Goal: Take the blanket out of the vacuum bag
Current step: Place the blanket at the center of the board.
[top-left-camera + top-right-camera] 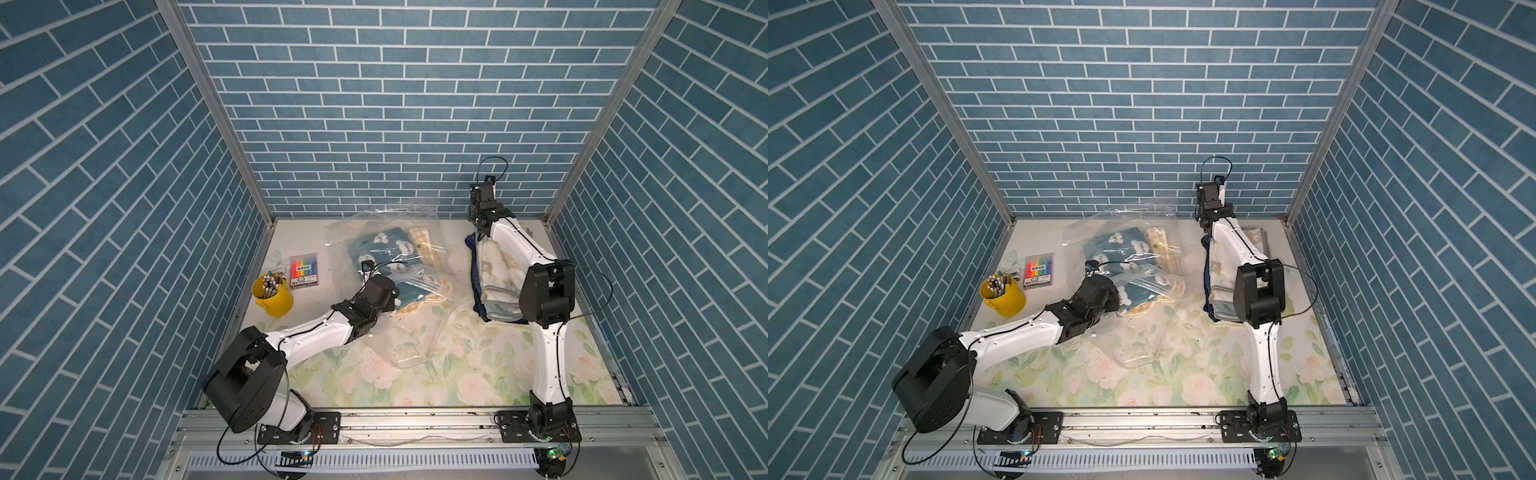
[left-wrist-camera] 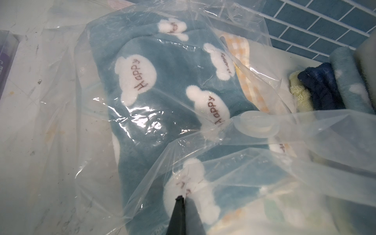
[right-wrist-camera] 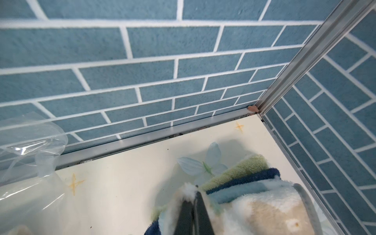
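Observation:
The vacuum bag point(image 1: 370, 230) point(image 1: 1096, 228), clear and crinkly, lies at the back middle of the table in both top views. Inside it is the blue blanket point(image 2: 173, 81) with white "Happy" bears, beside a yellow-check cloth point(image 2: 242, 50). The bag's round white valve cap point(image 2: 256, 126) sits on a raised fold. My left gripper point(image 2: 181, 197) is shut on the bag's film at its near end, over the blanket. My right gripper point(image 3: 192, 191) point(image 1: 478, 235) is shut on the fluffy white top blanket point(image 3: 264, 209) of a stack at the back right.
The stack of folded blankets point(image 1: 498, 286) point(image 1: 1219, 286) lies under my right arm near the right wall. A yellow cup of pens point(image 1: 272, 293) and a marker pack point(image 1: 304, 272) stand at the left. Loose clear plastic point(image 1: 411, 353) lies mid-table.

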